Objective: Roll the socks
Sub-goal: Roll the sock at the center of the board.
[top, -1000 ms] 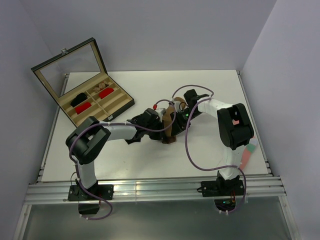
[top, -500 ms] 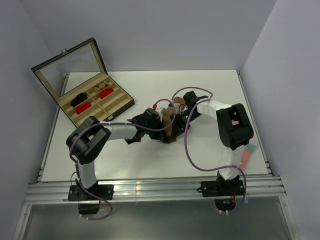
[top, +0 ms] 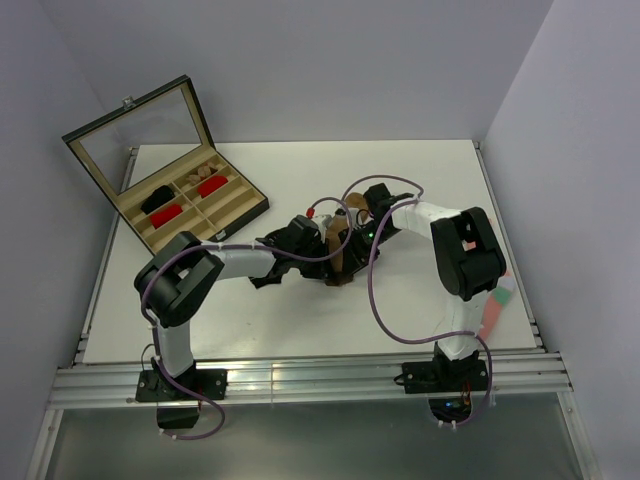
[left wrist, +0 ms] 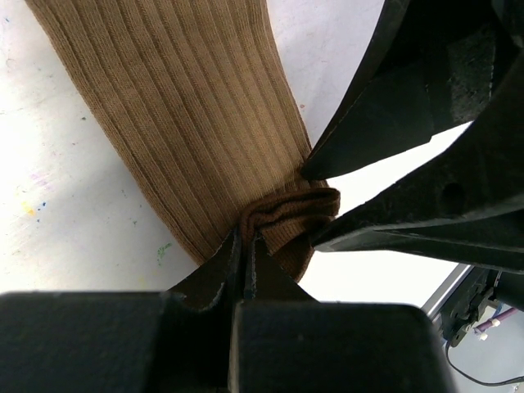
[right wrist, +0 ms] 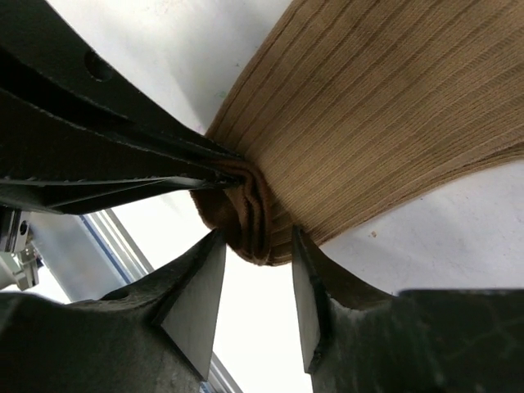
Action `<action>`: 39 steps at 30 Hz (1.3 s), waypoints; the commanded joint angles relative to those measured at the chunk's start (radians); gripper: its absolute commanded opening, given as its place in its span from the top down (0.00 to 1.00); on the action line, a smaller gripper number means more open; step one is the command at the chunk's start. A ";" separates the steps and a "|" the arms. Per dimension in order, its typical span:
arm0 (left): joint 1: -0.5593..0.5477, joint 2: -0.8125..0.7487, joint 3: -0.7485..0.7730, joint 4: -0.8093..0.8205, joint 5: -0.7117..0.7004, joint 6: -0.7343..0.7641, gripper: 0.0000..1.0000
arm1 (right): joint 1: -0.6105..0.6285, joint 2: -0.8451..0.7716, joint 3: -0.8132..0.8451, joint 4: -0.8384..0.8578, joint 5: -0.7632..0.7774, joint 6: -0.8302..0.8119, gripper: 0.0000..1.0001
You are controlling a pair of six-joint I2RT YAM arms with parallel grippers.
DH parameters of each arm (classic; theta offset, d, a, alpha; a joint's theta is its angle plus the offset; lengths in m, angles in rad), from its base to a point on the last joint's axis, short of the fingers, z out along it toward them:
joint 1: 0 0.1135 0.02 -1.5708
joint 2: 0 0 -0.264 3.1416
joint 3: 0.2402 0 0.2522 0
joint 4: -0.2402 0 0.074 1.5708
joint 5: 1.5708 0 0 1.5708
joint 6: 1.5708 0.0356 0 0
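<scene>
A tan-brown ribbed sock [top: 338, 255] lies mid-table between both wrists. In the left wrist view it [left wrist: 180, 106] fans away from a small rolled end [left wrist: 286, 221]. My left gripper [left wrist: 246, 239] is shut, pinching that rolled end at its tip. From the opposite side my right gripper [right wrist: 255, 237] stands open, one finger on each side of the rolled end [right wrist: 246, 209], with the tips close to the fabric. Those right fingers [left wrist: 409, 106] show as black wedges in the left wrist view. In the top view, both grippers meet at the sock [top: 332, 243].
An open black case [top: 240, 212] with a raised glass lid stands at the back left and holds red rolled bundles [top: 167, 213]. A coral-pink sock [top: 492, 315] lies near the table's right edge. Purple cables loop over both arms.
The right wrist has shifted slightly left toward the sock and its jaws have narrowed a little around the rolled end. The left gripper keeps its pinch and has not moved.
</scene>
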 commanded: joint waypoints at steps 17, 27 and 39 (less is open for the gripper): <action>-0.006 0.012 -0.046 0.069 -0.015 -0.015 0.81 | -0.001 0.031 0.003 0.025 0.070 0.044 0.92; -0.006 -0.051 -0.161 0.275 -0.001 -0.021 0.59 | -0.022 0.067 0.015 0.017 0.096 0.059 0.95; -0.005 -0.057 -0.262 0.451 0.020 0.014 0.55 | -0.030 0.093 0.028 0.014 0.105 0.061 0.96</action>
